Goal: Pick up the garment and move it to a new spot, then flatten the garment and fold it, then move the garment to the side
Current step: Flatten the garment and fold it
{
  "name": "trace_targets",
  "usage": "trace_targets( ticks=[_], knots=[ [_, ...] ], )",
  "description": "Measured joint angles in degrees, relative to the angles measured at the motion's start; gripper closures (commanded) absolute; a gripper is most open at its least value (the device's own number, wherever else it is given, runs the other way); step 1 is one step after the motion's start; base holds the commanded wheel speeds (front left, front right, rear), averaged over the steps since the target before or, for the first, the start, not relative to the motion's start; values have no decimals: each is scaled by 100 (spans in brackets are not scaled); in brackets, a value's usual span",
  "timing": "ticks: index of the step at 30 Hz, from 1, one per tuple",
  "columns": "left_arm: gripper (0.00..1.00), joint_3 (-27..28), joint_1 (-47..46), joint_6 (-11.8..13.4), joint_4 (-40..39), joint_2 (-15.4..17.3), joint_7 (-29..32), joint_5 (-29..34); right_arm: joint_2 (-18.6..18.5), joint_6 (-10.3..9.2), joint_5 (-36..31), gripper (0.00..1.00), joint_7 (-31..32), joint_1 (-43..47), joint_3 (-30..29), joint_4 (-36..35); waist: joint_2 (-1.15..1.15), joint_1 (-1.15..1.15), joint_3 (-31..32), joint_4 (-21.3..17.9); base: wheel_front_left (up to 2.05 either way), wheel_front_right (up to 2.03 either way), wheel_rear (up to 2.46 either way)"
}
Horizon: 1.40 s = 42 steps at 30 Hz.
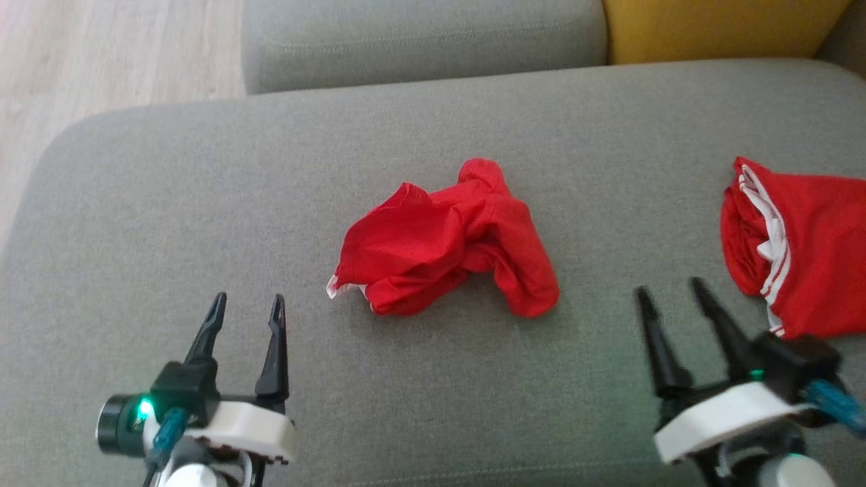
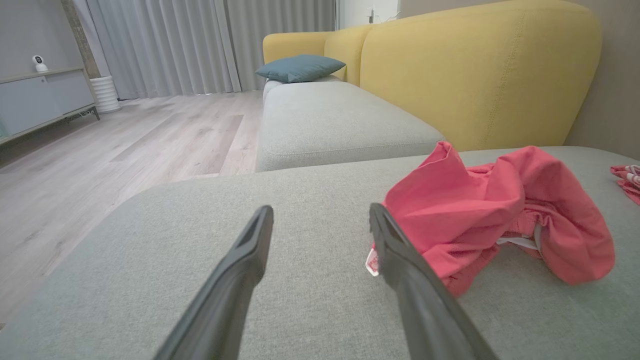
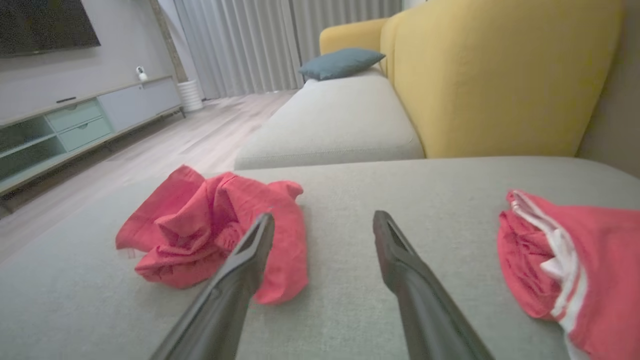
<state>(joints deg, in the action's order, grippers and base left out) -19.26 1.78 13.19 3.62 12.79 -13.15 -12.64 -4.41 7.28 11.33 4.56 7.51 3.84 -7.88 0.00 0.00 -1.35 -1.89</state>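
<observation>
Two red cloth pieces lie on the grey sofa cushion (image 1: pixel 203 203). The garment (image 1: pixel 440 243) is a crumpled heap near the cushion's middle. Its long axis runs roughly left to right across the head view, with a white-edged corner pointing toward the left gripper (image 1: pixel 248 299) and a rounded lobe reaching down-right. The second red piece (image 1: pixel 805 250), trimmed with white stripes, lies well apart at the right edge, beside the right gripper (image 1: pixel 668 286). Each gripper has its fingers spread wide and holds nothing.
</observation>
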Motion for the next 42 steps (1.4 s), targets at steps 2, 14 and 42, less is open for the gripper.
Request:
trace_targets(
  ticks=[2,14,42],
  knots=[
    [0,-30,-56,1,-27,0,1,9,-62,0,76,0,143,-68,244,37,0,0,-74,12,0,0,0],
    [0,-223,-1260,4,-111,-149,-16,235,-1006,0,873,0,1283,-2681,1948,479,0,0,-929,292,0,0,0],
    [0,-193,-1935,-119,215,-514,-141,353,-1457,0,2264,100,910,-5504,4359,2153,0,0,-1631,658,0,0,0]
  ],
)
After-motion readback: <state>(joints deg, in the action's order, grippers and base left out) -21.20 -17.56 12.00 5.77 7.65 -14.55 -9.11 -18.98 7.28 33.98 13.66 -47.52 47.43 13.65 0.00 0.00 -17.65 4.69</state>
